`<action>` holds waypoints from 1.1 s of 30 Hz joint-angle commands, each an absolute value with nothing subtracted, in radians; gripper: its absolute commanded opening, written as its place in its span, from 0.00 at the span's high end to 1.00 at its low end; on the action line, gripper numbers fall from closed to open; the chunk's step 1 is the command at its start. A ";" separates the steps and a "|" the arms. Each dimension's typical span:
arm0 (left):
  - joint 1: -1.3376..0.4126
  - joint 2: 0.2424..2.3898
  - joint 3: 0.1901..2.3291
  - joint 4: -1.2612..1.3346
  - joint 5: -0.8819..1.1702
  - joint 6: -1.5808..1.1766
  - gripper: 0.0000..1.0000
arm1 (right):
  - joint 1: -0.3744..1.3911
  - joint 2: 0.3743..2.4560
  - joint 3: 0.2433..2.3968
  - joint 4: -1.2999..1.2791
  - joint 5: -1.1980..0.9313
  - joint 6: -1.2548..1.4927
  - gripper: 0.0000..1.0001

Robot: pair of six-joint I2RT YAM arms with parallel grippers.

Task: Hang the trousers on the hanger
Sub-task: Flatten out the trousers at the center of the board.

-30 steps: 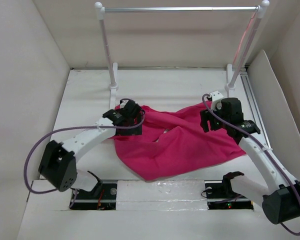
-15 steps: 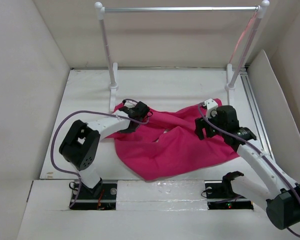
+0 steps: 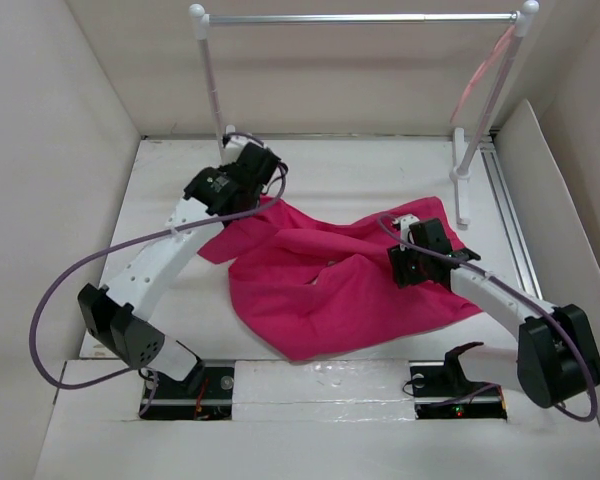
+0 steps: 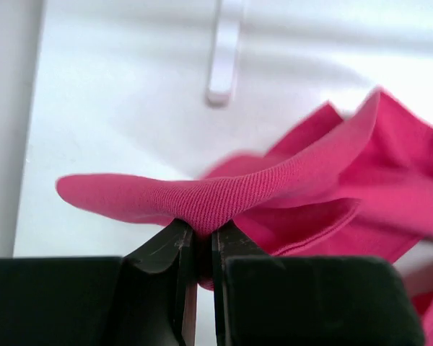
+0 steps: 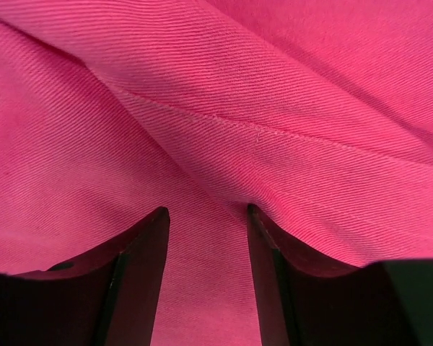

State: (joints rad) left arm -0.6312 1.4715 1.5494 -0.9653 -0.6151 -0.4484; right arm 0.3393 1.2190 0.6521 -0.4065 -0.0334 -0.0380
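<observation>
The magenta trousers (image 3: 340, 285) lie crumpled across the middle of the table. My left gripper (image 3: 267, 196) is shut on a fold of their back-left edge and holds that edge up off the table. In the left wrist view the fold of the trousers (image 4: 274, 191) bulges out above the closed left gripper (image 4: 200, 232). My right gripper (image 3: 405, 262) is down on the right part of the cloth. In the right wrist view the right gripper (image 5: 206, 216) is open, with both tips pressed into the trousers (image 5: 260, 108) and a ridge of cloth between them. The pale-pink hanger (image 3: 477, 78) hangs at the right end of the rack's bar.
A white-posted rack (image 3: 212, 90) with a silver bar (image 3: 360, 17) stands at the back, and its left foot (image 4: 224, 50) shows beyond the lifted cloth. White walls enclose the table on three sides. A metal rail (image 3: 510, 225) runs along the right edge.
The left gripper has shut on the trousers' edge and carried it up and toward the back left. The right gripper has come down onto the cloth, with its jaws narrower.
</observation>
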 commanded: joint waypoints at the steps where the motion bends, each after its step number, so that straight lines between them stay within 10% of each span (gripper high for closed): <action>1: -0.597 1.488 1.690 -1.120 -0.690 -0.376 1.00 | 0.327 1.238 0.655 -0.354 -0.006 -0.014 0.46; 12: -0.031 1.804 1.968 -0.802 -0.263 -0.280 1.00 | 0.296 1.192 0.597 -0.388 -0.006 -0.014 0.39; 16: 0.113 2.053 2.188 -0.839 -0.180 -0.350 0.50 | 0.296 1.163 0.610 -0.411 -0.006 -0.029 0.35; 17: 0.124 2.057 2.172 -0.803 -0.143 -0.366 0.18 | 0.296 1.148 0.617 -0.419 -0.006 -0.032 0.33; 20: 0.120 2.017 2.122 -0.758 -0.087 -0.377 0.01 | 0.322 1.125 0.623 -0.429 0.024 -0.032 0.28; 25: 0.029 1.733 1.738 -0.637 -0.205 -0.356 0.26 | 0.353 1.095 0.623 -0.448 0.057 -0.031 0.28; 28: 0.020 1.562 1.427 -0.545 -0.265 -0.385 0.72 | 0.376 1.054 0.621 -0.454 0.061 -0.031 0.68; 30: 0.020 1.499 1.294 -0.483 -0.299 -0.425 0.73 | 0.376 1.035 0.623 -0.456 0.064 -0.031 0.98; 33: 0.029 1.436 1.132 -0.450 -0.331 -0.488 0.42 | 0.399 1.014 0.638 -0.462 0.063 -0.049 1.00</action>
